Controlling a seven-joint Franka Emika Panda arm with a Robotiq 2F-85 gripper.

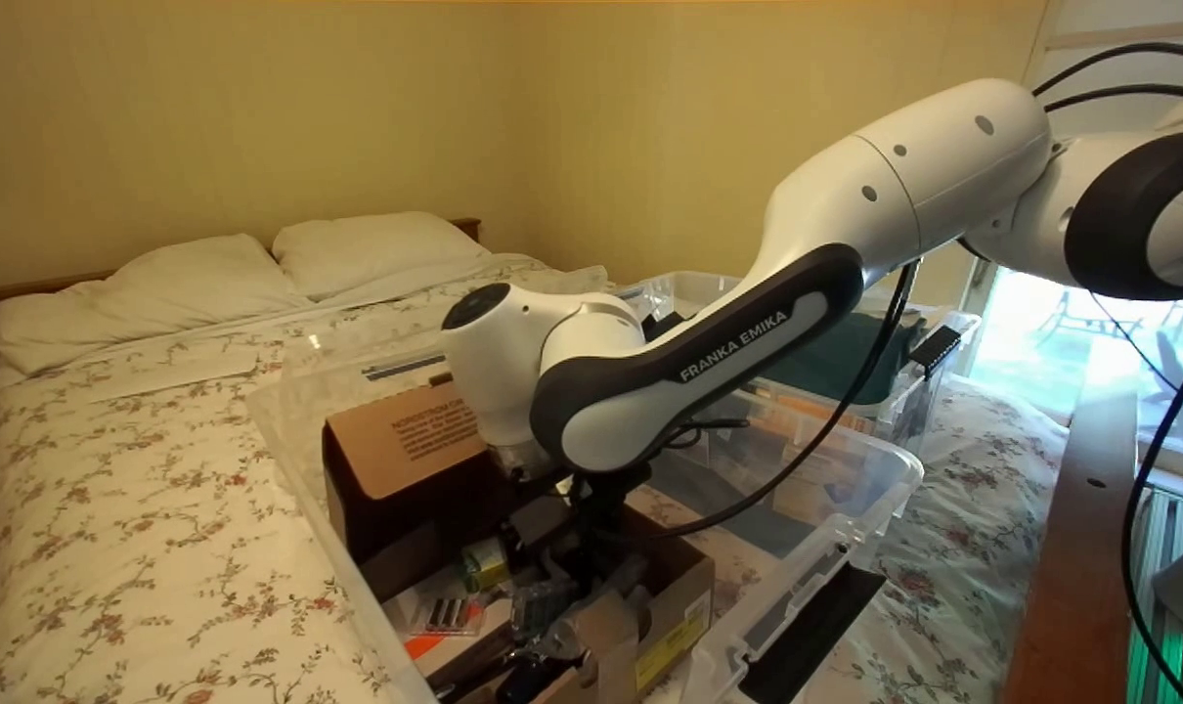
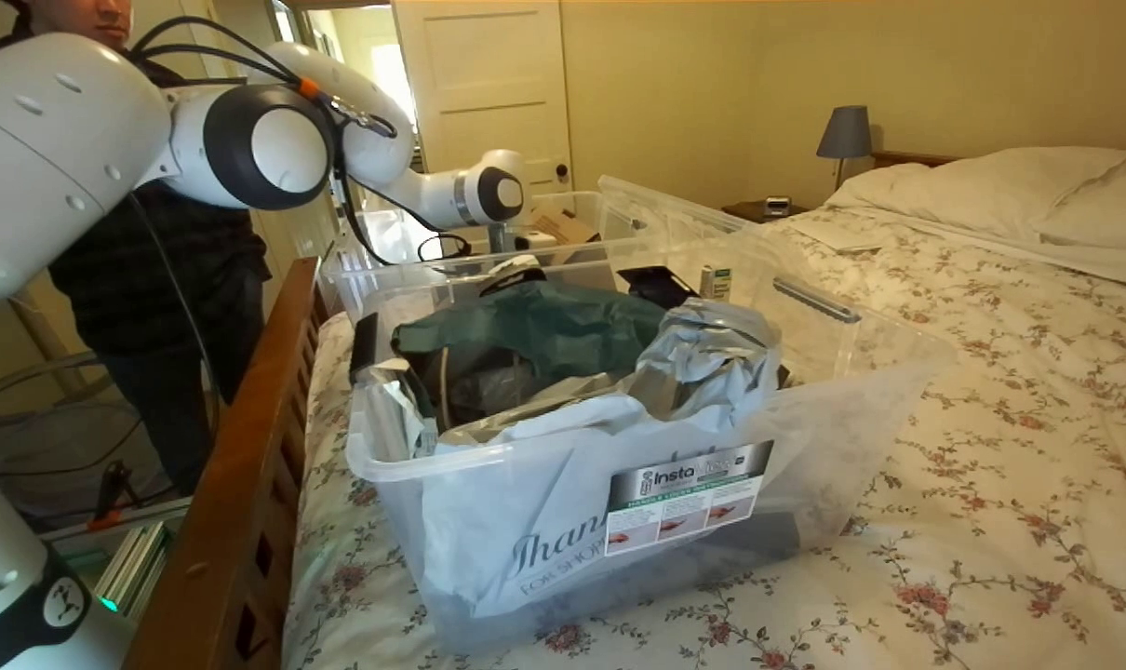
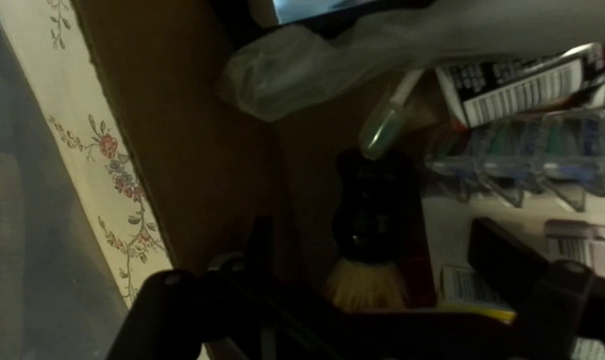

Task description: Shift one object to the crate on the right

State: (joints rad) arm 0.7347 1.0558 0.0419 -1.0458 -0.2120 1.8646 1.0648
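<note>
My gripper (image 3: pixel 372 227) reaches down into the brown cardboard box (image 1: pixel 406 430), its fingers wide apart with nothing held. A black-handled brush (image 3: pixel 370 210) with pale bristles lies in the gap between them in the wrist view, apart from both fingertips (image 3: pixel 492 242); how far below it lies I cannot tell. This box sits inside a clear plastic tub (image 1: pixel 298 469). The crate on the right, a clear rimmed tub (image 2: pixel 851 484), stands beside it, holding a dark green bag (image 2: pixel 563 326) and a grey-white plastic bag (image 2: pixel 712 344). Tub and bags hide the gripper in that exterior view.
Around the brush lie a small vial (image 3: pixel 380 130), crumpled clear plastic (image 3: pixel 292 70), a clear compartmented case (image 3: pixel 547 165) and a black barcoded pack (image 3: pixel 522 90). The box wall (image 3: pixel 192 150) rises close to one finger. Tub walls stand around the box. A wooden bed rail (image 2: pixel 237 447) runs alongside.
</note>
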